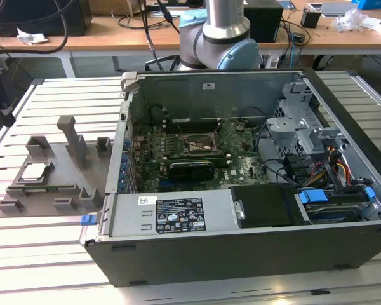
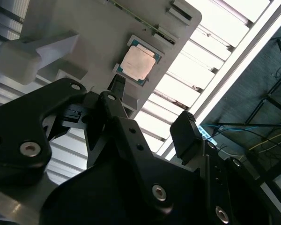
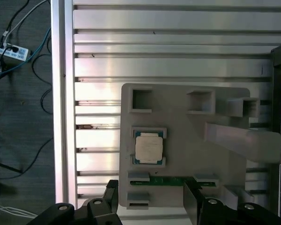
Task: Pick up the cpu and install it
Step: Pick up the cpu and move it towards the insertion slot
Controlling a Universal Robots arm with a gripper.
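One cpu (image 3: pixel 148 148) sits flat in its pocket on the grey holder (image 3: pixel 187 126) on the tabletop (image 3: pixel 168 65), w/ the pincer (image 3: pixel 151 188) spread open & empty near it, so I'd say centre over it, descend square, grip its edges gently.

Nothing is legible. A black label (image 1: pixel 179 216) with pale marks and a small white sticker (image 1: pixel 147 200) sit on the grey cover (image 1: pixel 124 221) of the computer case (image 1: pixel 241 257). Their print is too small to read, as is any on the cpu (image 3: pixel 147 147).
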